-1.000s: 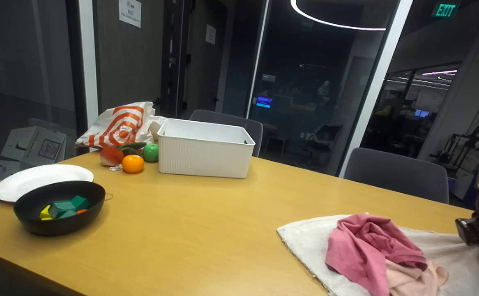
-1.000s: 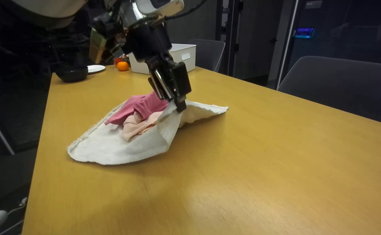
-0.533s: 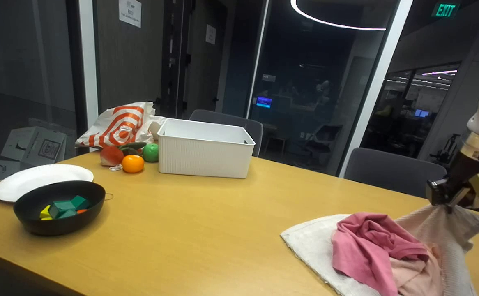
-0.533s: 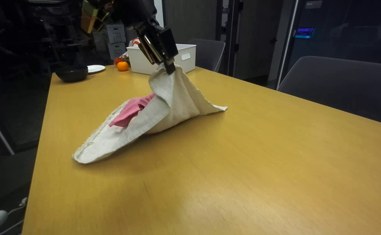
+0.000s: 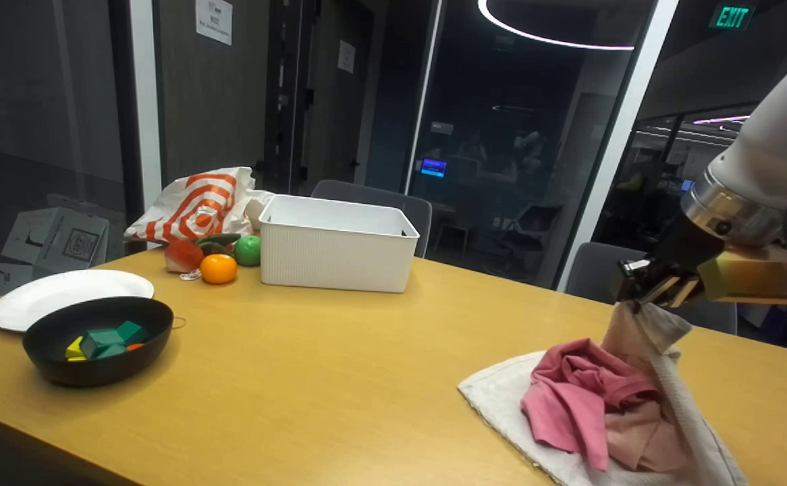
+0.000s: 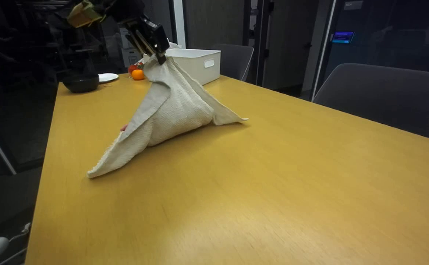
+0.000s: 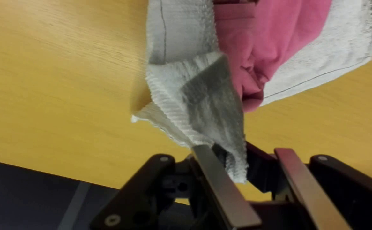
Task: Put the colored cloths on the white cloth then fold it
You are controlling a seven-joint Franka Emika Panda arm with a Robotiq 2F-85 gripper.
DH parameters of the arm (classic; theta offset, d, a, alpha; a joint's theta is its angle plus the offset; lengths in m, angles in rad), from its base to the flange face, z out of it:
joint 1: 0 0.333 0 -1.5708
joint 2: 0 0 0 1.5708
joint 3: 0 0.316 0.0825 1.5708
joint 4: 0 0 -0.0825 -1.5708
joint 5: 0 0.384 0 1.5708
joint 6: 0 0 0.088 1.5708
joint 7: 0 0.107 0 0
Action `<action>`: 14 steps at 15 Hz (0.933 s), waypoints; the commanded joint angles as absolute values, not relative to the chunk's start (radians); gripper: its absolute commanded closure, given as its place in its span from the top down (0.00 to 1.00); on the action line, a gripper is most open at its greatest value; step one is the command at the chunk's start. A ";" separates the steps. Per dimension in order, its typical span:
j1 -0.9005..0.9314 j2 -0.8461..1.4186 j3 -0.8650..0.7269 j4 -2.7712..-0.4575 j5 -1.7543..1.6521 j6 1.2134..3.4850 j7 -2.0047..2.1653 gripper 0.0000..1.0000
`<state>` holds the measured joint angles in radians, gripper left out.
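Note:
The white cloth (image 5: 501,385) lies on the table with one side lifted. My gripper (image 5: 636,304) is shut on that lifted edge and holds it up. The bunched edge sits between the jaws of the gripper (image 7: 237,159) in the wrist view. The white cloth (image 6: 181,106) stands like a slanted tent in an exterior view, below the gripper (image 6: 159,59). The pink cloth (image 5: 569,398) lies crumpled on the white cloth, beside the peach cloth (image 5: 646,435). Only a sliver of the pink cloth (image 6: 124,127) shows there; the peach cloth is hidden behind the raised part.
A white bin (image 5: 336,253) stands at the back, with an orange fruit (image 5: 218,268), a green fruit (image 5: 248,250) and a plastic bag (image 5: 198,206) beside it. A black bowl (image 5: 96,371) with blocks and a white plate (image 5: 63,290) are further along the table (image 5: 339,378).
My gripper has risen and moved over toward the colored cloths and the bin, pulling the white cloth's edge up from the table. The raised cloth now hides most of the colored cloths in an exterior view.

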<state>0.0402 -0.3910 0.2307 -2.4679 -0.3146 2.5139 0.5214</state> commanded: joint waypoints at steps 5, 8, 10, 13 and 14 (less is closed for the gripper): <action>0.192 -0.083 0.225 -2.366 -0.036 2.693 0.217 0.03; 0.222 0.039 0.231 -2.306 0.102 2.695 0.089 0.03; 0.221 0.114 0.241 -2.254 0.167 2.677 0.028 0.03; 0.208 0.201 0.233 -2.212 0.143 2.685 0.030 0.03; 0.207 0.218 0.220 -2.208 0.115 2.698 0.049 0.03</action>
<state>0.2114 0.1458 0.2391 -2.2666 0.1415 2.6794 0.0538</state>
